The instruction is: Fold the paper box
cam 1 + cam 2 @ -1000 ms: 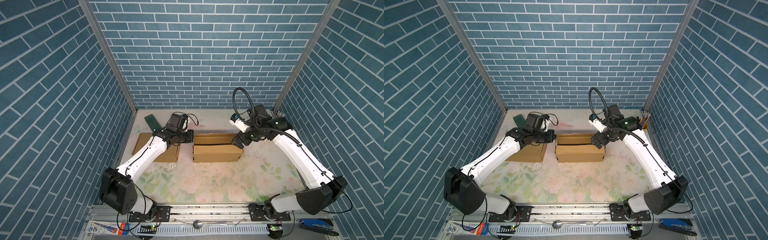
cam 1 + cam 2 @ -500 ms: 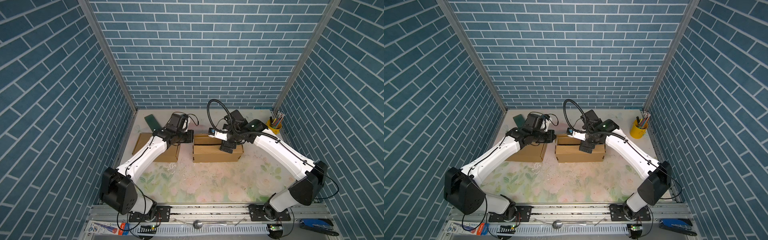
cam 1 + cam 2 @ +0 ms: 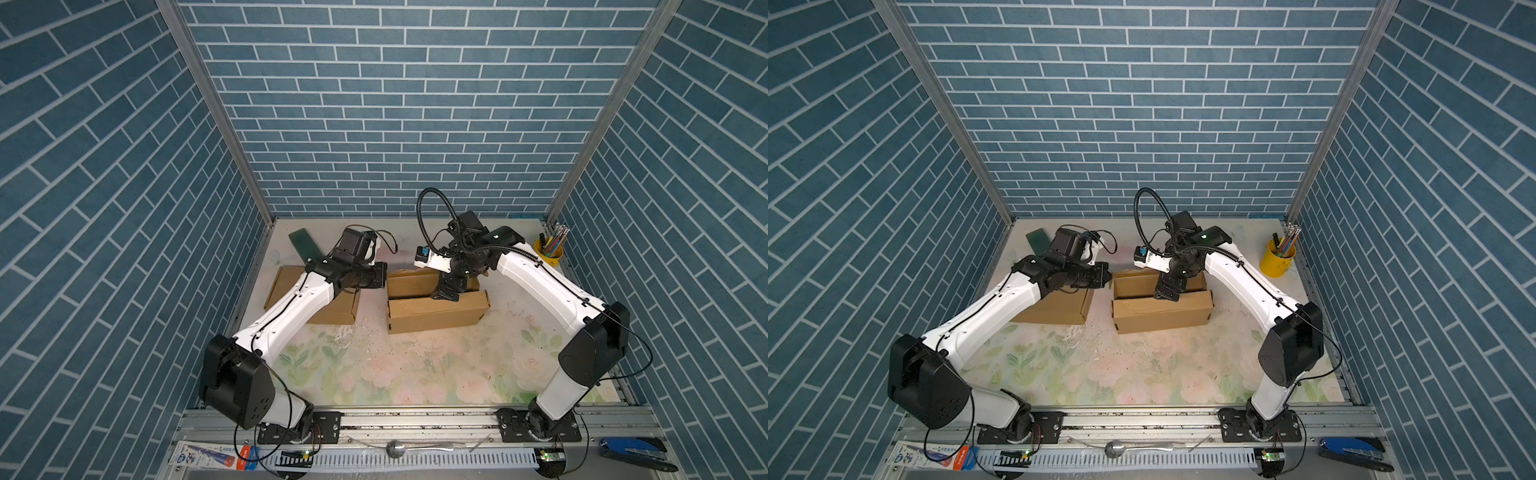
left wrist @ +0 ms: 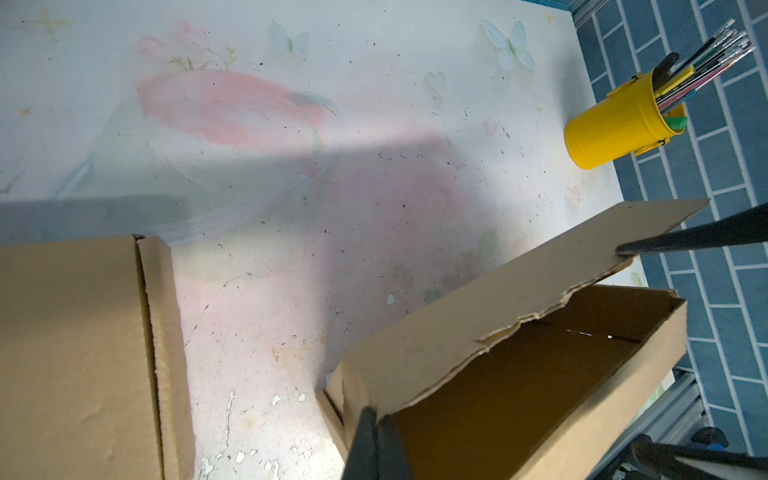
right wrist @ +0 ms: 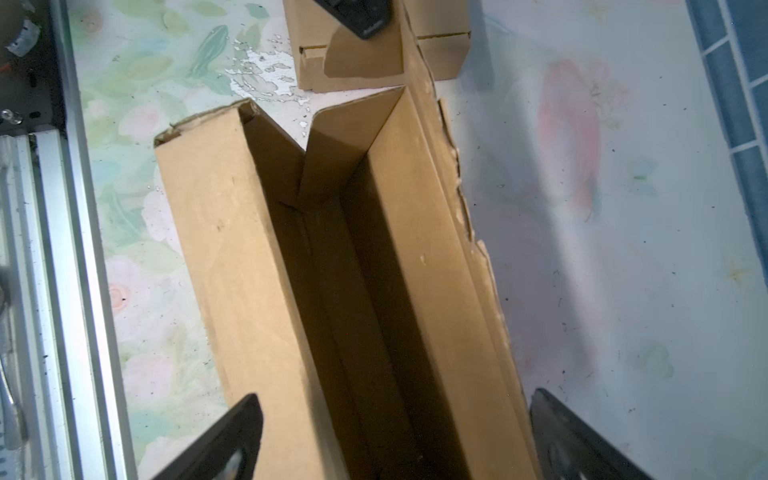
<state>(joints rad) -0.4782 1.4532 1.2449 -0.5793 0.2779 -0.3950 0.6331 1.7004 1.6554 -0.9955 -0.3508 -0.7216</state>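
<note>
Blue brick-pattern walls surround the floral tabletop (image 3: 415,365); in both top views I see the paper box (image 3: 436,311) standing open at mid-table, left gripper (image 3: 381,276) at its left end, right gripper (image 3: 445,293) lowered over its trough. Left wrist view: the left gripper's fingers (image 4: 370,436) are pressed together at the box's end corner, and the ragged rear panel (image 4: 498,291) stands up. Right wrist view: the right gripper's jaws stand wide apart astride the box; I judge the walls raised, with end flap (image 5: 340,137) and lid closure remaining.

open box (image 3: 436,316) ctr of mat (image 3: 415,365) | 2nd box (image 3: 286,284) just L of it | pen cup (image 3: 549,257) back-R corner
</note>
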